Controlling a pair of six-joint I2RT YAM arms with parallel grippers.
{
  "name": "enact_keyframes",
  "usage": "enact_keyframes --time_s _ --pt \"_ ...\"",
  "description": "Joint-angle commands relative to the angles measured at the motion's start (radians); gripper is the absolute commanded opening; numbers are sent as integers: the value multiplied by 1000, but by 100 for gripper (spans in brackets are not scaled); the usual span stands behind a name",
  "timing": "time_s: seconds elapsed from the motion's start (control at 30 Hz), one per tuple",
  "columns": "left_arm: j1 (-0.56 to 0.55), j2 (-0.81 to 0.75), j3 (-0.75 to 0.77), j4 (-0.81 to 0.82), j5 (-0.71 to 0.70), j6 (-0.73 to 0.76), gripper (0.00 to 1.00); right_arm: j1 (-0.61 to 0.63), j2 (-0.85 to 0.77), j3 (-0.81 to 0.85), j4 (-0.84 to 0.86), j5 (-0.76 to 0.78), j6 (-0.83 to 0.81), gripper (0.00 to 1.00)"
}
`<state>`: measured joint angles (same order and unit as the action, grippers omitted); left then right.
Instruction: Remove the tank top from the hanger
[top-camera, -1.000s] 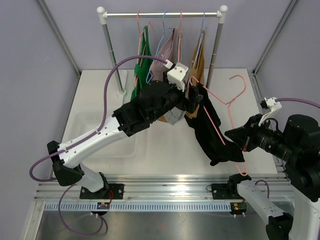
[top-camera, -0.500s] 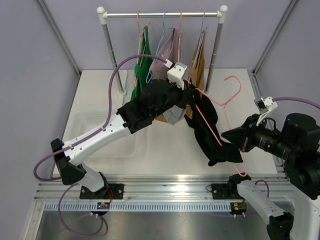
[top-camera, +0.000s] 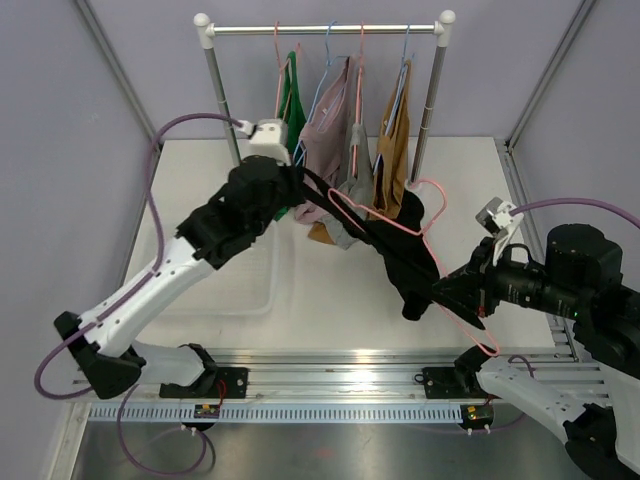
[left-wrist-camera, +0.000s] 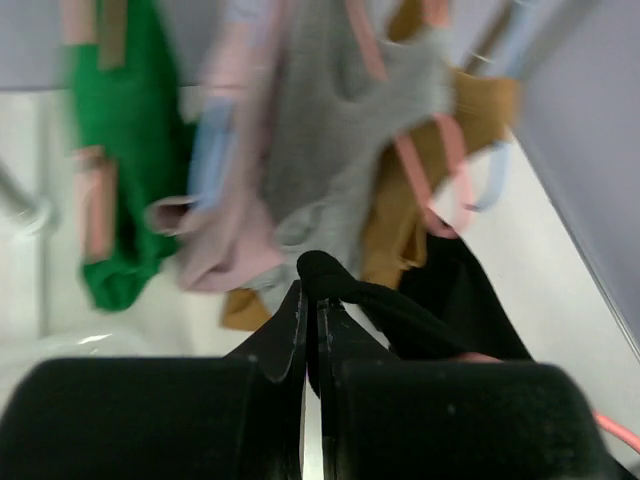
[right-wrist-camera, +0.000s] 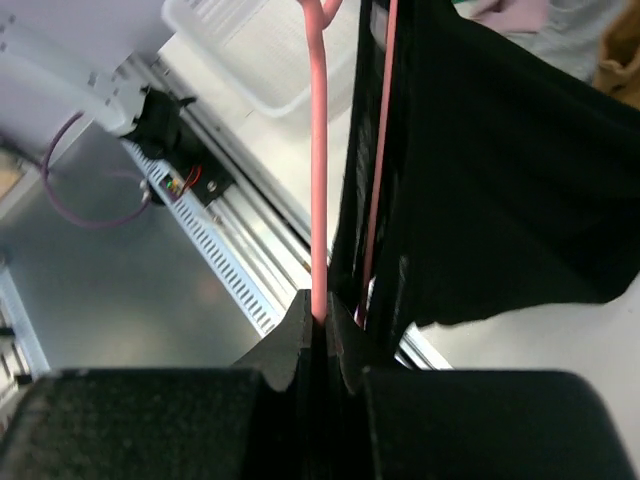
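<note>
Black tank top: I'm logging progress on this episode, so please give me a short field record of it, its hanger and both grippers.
garment: black tank top, stretched between the two arms
hanger: pink hanger, off the rack, black cloth draped along its wire
left gripper: shut on a strap of the top
right gripper: shut on the hanger's wire
rack: other garments hanging on it
status: top not yet free of the hanger
</note>
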<state>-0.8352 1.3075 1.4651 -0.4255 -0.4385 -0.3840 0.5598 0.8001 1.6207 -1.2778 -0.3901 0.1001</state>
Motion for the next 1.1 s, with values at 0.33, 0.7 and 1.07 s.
enact_keyframes --time_s 0.33,0.7,1.07 --pt "102 -500 -371 152 472 -30 0 112 -82 -11 519 -26 -31 0" --pt "-251 -489 -620 257 651 40 0 112 -52 -533 1751 135 172 0" --pt "-294 -479 -490 -174 25 -58 36 112 54 -68 439 752 153 0"
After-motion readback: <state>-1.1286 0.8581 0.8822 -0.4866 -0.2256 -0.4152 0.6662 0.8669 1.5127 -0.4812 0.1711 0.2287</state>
